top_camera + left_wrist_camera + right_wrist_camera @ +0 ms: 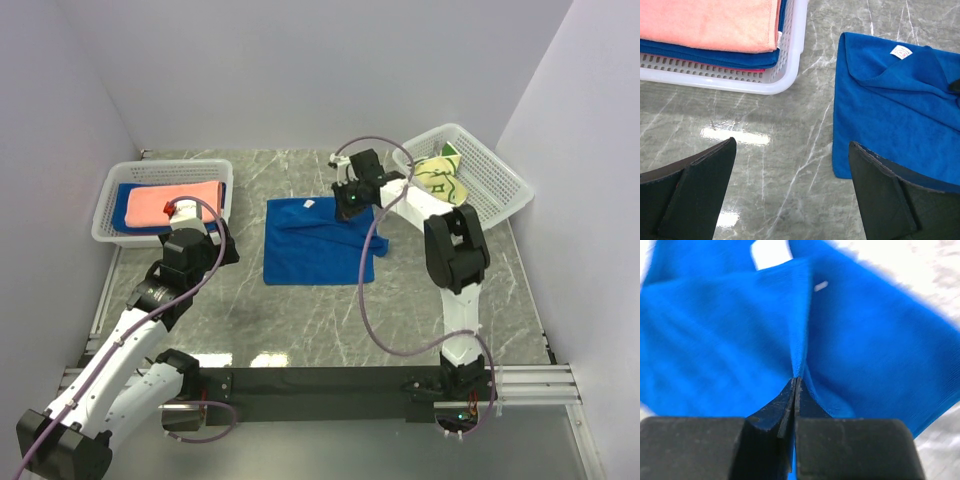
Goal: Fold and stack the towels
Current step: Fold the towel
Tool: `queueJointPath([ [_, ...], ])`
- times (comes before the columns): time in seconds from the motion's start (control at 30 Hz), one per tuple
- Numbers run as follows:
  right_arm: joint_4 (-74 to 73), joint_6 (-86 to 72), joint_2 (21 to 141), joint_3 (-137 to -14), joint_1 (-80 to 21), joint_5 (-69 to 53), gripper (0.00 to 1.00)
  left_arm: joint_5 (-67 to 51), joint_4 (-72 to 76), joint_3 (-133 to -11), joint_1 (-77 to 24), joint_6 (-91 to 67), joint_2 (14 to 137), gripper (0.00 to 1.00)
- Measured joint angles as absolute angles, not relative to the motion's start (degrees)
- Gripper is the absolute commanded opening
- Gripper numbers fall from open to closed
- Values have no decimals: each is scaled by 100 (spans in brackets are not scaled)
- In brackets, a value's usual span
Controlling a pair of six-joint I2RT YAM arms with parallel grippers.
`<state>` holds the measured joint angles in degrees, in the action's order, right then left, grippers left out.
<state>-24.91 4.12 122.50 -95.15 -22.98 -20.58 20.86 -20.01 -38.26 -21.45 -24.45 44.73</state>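
Note:
A royal blue towel (pixel 312 243) lies spread on the marble table, a fold in its far right part lifted. My right gripper (pixel 349 207) is shut on that fold; in the right wrist view the jaws (pixel 797 379) pinch a ridge of blue cloth (pixel 715 340). The towel also shows in the left wrist view (pixel 890 115) with a white label. My left gripper (pixel 792 165) is open and empty above bare table, left of the towel. A salmon-pink towel (pixel 170 205) lies folded on a blue one (pixel 715 55) in the left basket. A pale yellow towel with green motifs (pixel 440 178) lies in the right basket.
The left white lattice basket (pixel 108 215) stands at the far left, the right one (pixel 495 170) at the far right, tilted. Purple cables loop from both arms. White walls enclose the table on three sides.

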Motion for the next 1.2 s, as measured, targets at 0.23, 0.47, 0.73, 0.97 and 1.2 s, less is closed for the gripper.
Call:
queueJointPath([
  [0.23,-2073,458,11006,-8232,-3122,-1892,0,2084,-2005,-3826,-2141,-2453,4473,99],
  [0.47,-1964,469,10632,-7277,-4178,-1584,7,1964,-2110,-3826,-2139,-2674,4560,99],
  [0.73,-2458,478,9891,-6643,-4807,-808,51,1229,-2185,-3826,-2130,-3599,4849,99],
  [0.97,-2126,-320,7937,-5782,-4040,-316,52,620,-2069,-3918,-2226,-4248,5841,93],
  [1.2,-1203,-1686,7006,-3992,-1868,-760,52,381,-1673,-4313,-2692,-4519,7234,72],
])
